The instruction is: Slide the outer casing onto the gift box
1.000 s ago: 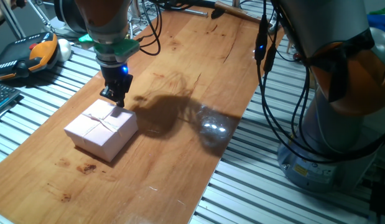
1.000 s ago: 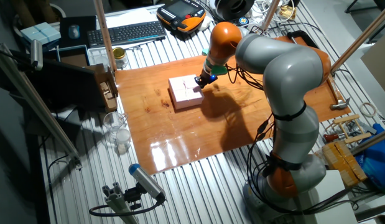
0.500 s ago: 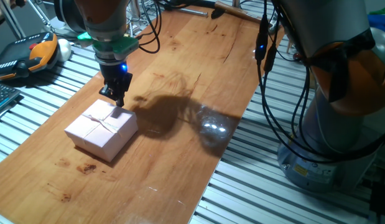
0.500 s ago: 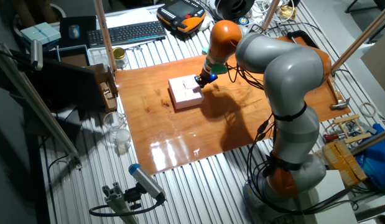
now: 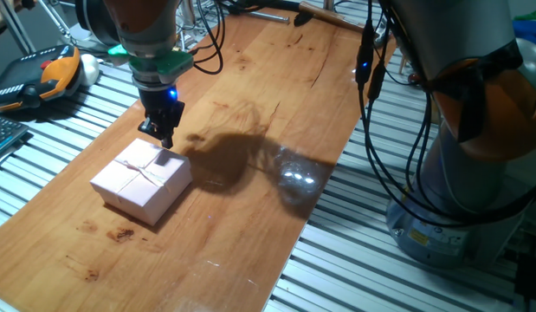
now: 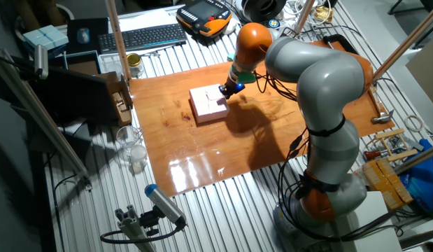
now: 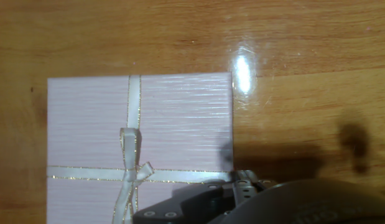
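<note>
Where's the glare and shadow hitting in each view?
Hand view: bright hotspot on the wooden tabletop beside the pale pink ribboned cardboard lid; dark shadow right of it. One fixed view: arm shadow and sheen mid-board. Other fixed view: white glare on the near board edge.

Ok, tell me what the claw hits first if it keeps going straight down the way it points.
Probably the outer casing: the claw points down over its edge nearest the arm, close to the ribbon. Whether it already touches is unclear; it may clip the rim or just miss to the wooden table.

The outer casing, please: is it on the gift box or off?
On: the outer casing forms one closed pink box; no tray shows separately.
</note>
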